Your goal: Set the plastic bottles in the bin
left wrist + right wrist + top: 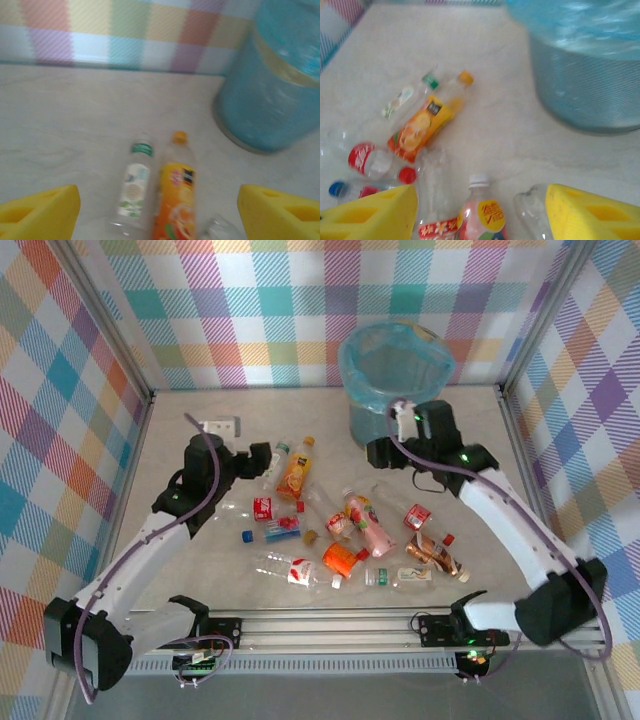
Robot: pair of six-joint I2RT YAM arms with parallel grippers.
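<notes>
Across the pale tabletop [270, 410] the plastic bottles [345, 558] lie scattered on their sides, none of them inside the bin [385, 420], which stands at the far edge near the checked back wall with a light-blue bag folded over its rim. At the far left of the scatter the left end effector [262, 462] hangs well above the table with its yellow fingers [40, 212] spread wide and nothing pinched. Just ahead of it an orange bottle [175, 200] with an orange cap and a clear bottle [134, 190] with a green band lie side by side, almost touching, caps pointing toward the back wall. The right end effector [385, 452] hangs just beside the near wall of the bin, its yellow pads [592, 210] likewise apart and gripping nothing. Below it in the right wrist view, a pink bottle [482, 215] with a white cap lies between the pads, a crumpled clear one close on either side. Farther left is a red-labelled bottle [367, 160], with its red cap [407, 175] screwed on.
</notes>
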